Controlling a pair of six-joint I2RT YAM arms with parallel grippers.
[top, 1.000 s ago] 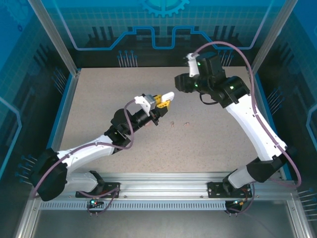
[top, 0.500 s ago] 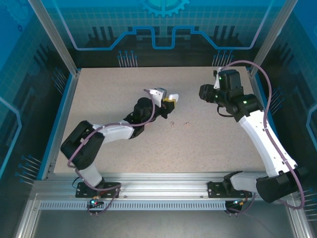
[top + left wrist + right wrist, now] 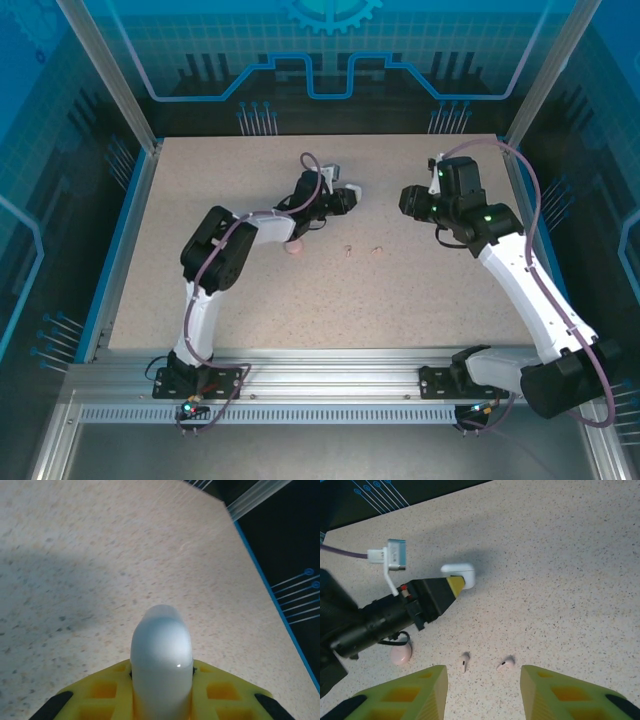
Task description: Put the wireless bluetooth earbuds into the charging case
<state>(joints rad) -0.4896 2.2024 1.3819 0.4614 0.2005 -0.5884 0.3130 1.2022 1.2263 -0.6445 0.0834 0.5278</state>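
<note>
Table [image 3: 231, 302]: speckled beige, carries everything
Left arm [image 3: 215, 250]: reaches up the table to its middle, folded at the elbow
Right arm [image 3: 520, 270]: reaches in from the right, its wrist facing the left arm's across a gap
Left gripper [image 3: 338, 197]: clenched on the white case [image 3: 348, 190], yellow fingers [image 3: 220, 692] on both its sides
Right gripper [image 3: 482, 674]: released, yellow fingers apart with bare table between them
White case, axis: in the left wrist view it sticks straight out of the fingers, rounded end away from the wrist; in the top view that end points right and slightly to the far side
White case, from the right wrist: seen side-on at the left gripper's tip, a shadow just behind it; whether it touches the table I cannot tell
Pink case [image 3: 401, 653]: rounded, on the table beside the left arm, nearer than the white case
Buds, place: two lie on the table between the arms, near each other but apart, right of the pink case
Left bud [image 3: 465, 661]: long axis runs towards the right wrist camera
Right bud [image 3: 506, 663]: long axis slanted, head up and right, stem down and left
Buds [image 3: 346, 250], from above: two specks, their direction too small to read
</note>
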